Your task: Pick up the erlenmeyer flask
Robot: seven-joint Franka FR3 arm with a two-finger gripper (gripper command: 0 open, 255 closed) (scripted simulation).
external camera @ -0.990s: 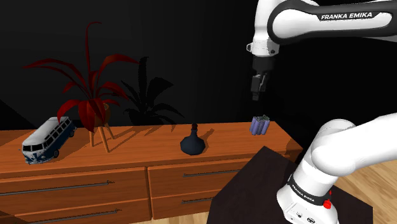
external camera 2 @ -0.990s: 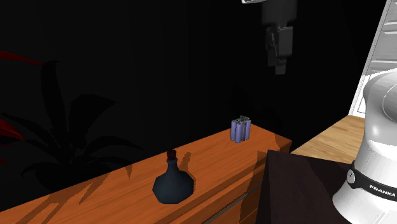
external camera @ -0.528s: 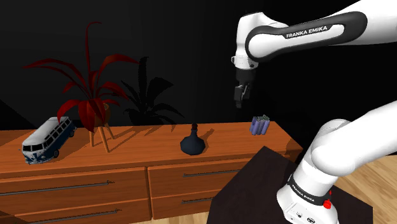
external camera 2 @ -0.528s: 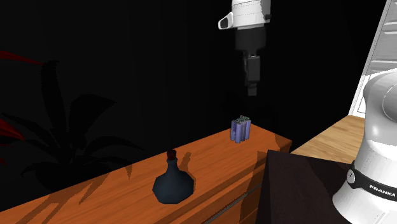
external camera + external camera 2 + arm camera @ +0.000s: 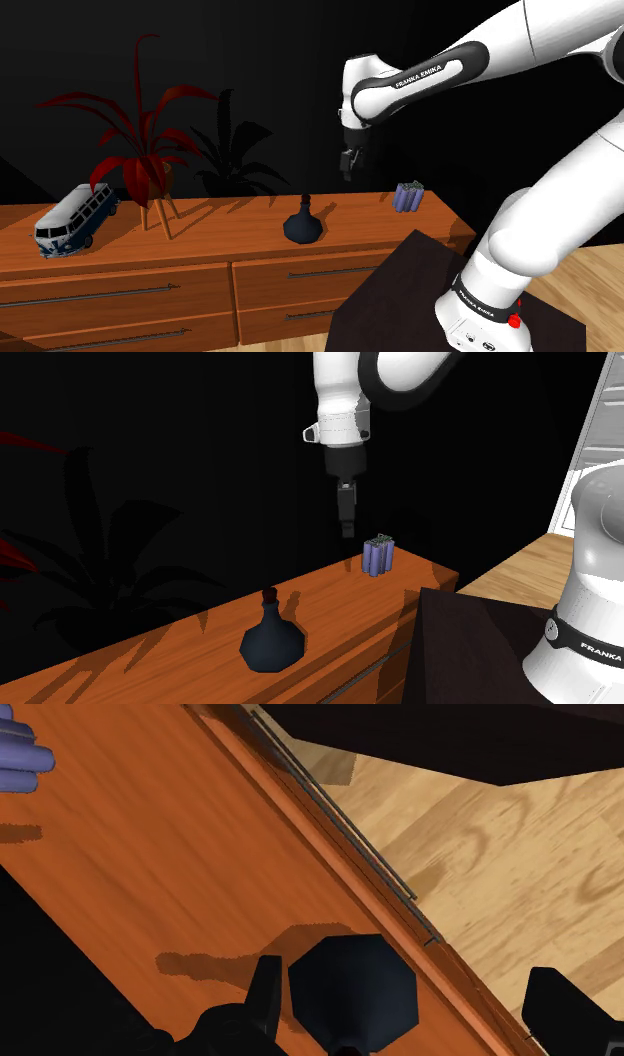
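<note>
Wooden desk (image 5: 200, 245) spans the shoulder view, with the white arm (image 5: 420, 75) reaching over it. Red plant (image 5: 140, 130) is far off at 9 o'clock of the dark erlenmeyer flask (image 5: 302, 225), which stands upright near the desk's front edge. Purple bundle (image 5: 408, 196) is well apart at 3. Jaws apart, empty, high at 1 o'clock of the flask. Step looks like approach: centre over the neck first, drop straight, clamp on the neck. Sides are open; the front edge is close at 6, so avoid nudging.

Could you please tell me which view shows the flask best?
The second exterior view: the flask appears close, whole and in profile. The shoulder view shows it smaller; the wrist view shows it from above, partly cropped.
</note>
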